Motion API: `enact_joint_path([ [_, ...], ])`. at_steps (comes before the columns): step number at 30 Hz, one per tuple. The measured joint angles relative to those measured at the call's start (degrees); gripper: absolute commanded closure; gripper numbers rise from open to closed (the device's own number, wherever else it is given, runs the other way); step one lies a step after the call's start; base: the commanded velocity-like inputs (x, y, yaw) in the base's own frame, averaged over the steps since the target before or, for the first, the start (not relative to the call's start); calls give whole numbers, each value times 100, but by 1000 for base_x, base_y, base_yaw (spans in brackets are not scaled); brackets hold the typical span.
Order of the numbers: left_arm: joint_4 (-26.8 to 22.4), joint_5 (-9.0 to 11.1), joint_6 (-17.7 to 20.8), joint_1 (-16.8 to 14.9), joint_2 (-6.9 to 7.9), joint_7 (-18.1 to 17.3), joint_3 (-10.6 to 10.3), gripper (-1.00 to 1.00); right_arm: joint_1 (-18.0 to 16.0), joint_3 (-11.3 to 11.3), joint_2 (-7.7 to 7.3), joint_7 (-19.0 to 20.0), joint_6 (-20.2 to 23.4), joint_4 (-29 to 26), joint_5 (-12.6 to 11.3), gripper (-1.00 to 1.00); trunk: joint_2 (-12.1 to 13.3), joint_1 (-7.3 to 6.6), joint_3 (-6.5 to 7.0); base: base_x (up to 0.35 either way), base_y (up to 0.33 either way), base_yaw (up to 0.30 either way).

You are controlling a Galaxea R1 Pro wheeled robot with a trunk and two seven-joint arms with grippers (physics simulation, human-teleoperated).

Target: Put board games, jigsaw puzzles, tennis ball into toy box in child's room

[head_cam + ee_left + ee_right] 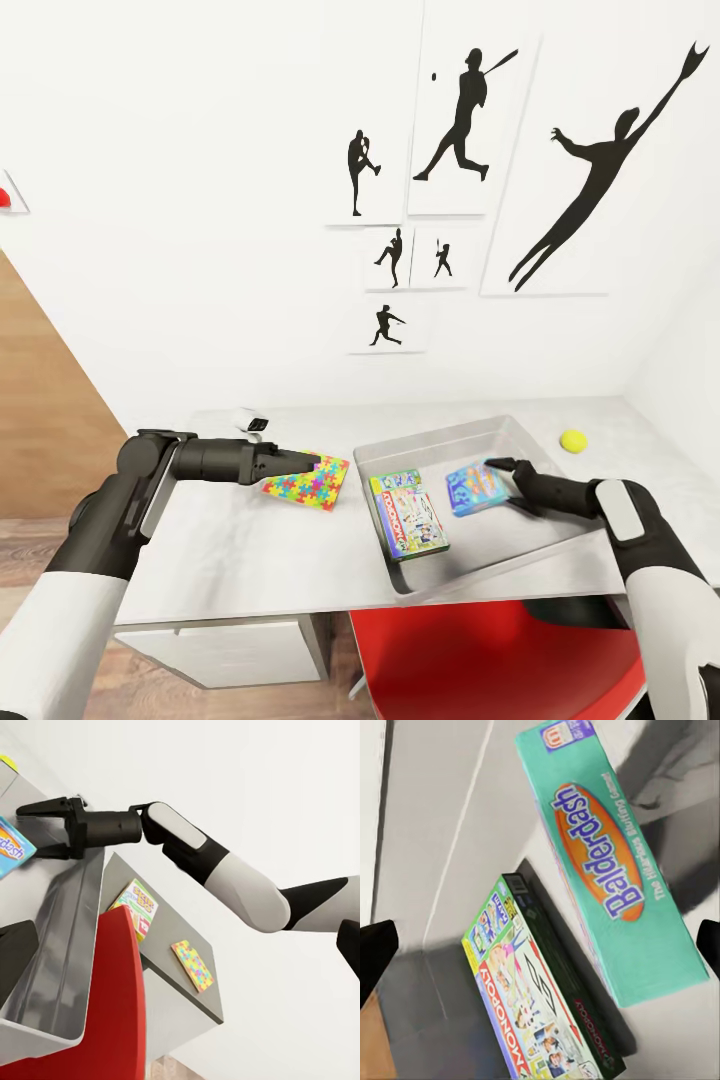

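This is a child's bedroom or playroom in a home, with white walls hung with a cluster of black baseball-player silhouette prints (470, 130) above a pale grey table (250, 550). Toys mark it out: a bright jigsaw puzzle (308, 482) at the left gripper's (318, 462) jaws, boxed board games, a Monopoly box (408, 513) and a teal Balderdash box (611, 862), lying in a shallow grey toy box (430, 445) beneath the right gripper's (497, 464) jaws. A yellow tennis ball (573, 440) rests beyond that gripper, and wood-plank flooring (40, 400) and a red chair (500, 660) complete the domestic look.
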Motion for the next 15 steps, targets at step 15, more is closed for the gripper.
enact_joint_path([
  [15,1,0,0,0,0,0,1,-100,46,17,-43,59,0,-4,-350,-100,0,0,0,0,0,0],
])
